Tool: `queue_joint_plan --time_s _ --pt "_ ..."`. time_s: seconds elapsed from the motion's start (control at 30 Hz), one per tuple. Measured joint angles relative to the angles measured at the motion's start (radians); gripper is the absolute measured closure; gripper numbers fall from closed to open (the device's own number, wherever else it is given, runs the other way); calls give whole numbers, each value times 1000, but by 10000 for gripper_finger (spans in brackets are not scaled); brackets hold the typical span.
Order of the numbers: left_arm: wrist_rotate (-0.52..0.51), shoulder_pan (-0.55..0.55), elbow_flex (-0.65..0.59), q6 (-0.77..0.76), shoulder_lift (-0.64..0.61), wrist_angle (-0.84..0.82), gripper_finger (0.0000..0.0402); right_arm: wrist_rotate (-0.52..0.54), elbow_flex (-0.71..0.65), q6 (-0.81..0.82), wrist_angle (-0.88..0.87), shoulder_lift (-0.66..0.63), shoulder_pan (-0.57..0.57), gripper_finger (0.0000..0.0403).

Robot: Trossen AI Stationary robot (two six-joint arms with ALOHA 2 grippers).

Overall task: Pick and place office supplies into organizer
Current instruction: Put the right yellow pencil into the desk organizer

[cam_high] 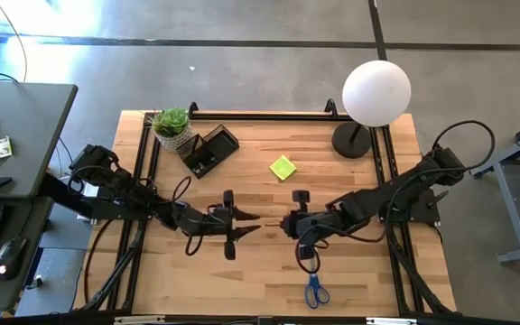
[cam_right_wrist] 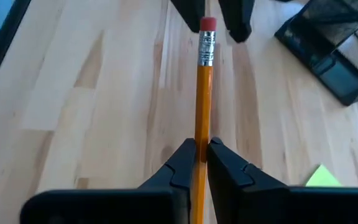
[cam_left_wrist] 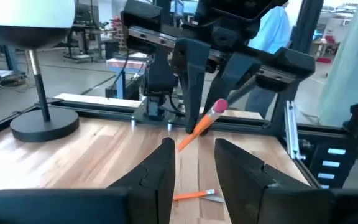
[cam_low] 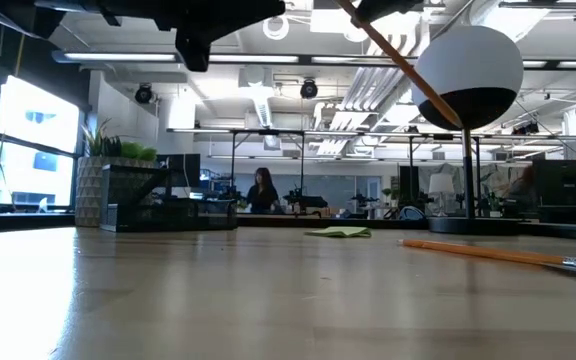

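An orange pencil with a pink eraser is up in the air over the table's middle, with my right gripper shut on it. My left gripper faces it from the left, level and open, its fingertips on either side of the eraser end without touching. A second pencil lies flat on the table below them. The yellow-green sticky pad lies flat toward the far side. The dark organizer stands at the far left. Blue-handled scissors lie near the front edge. My right gripper pinches the pencil's shaft between its two fingers, well back from the eraser. The fingers come slanting down from the table's right. The pencil is lifted clear and tilted: its eraser end is raised toward my left gripper, and its other end hangs lower.
A white globe lamp on a black round base stands at the far right. A small potted plant sits beside the organizer at the far left corner. Bare wood lies at the table's near left and near right.
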Motion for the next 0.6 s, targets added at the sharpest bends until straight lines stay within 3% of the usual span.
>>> queue_joint_plan --time_s 0.6 --pt "-34 -1 0 78 68 169 300 27 0 -184 190 -19 -42 381"
